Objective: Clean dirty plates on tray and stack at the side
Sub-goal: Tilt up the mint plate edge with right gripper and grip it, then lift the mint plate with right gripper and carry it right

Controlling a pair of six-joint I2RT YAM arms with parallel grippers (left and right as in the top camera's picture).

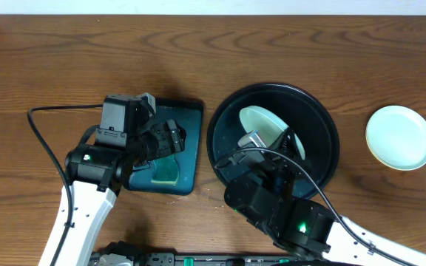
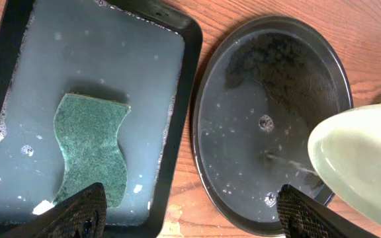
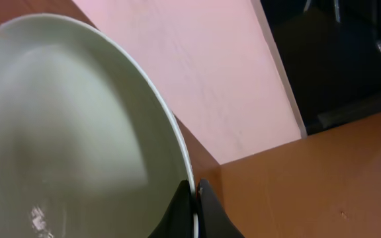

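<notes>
My right gripper (image 3: pixel 196 198) is shut on the rim of a pale plate (image 3: pixel 71 132). It holds the plate (image 1: pixel 261 124) tilted on edge over the black round tray (image 1: pixel 324 122). The left wrist view shows that plate (image 2: pixel 362 158) at the right, above the wet tray (image 2: pixel 270 119). My left gripper (image 2: pixel 190 208) hangs open with nothing between its fingers, over the gap between the two trays. A green sponge (image 2: pixel 91 149) lies below and to its left. On the table at the right, a mint plate (image 1: pixel 399 137) rests on a yellowish one.
The dark teal rectangular tray (image 1: pixel 191 118) holds soapy water and the sponge (image 1: pixel 165 171), just left of the black tray. The left arm's cable (image 1: pixel 39 129) loops over the table at the left. Bare wood stretches along the far side.
</notes>
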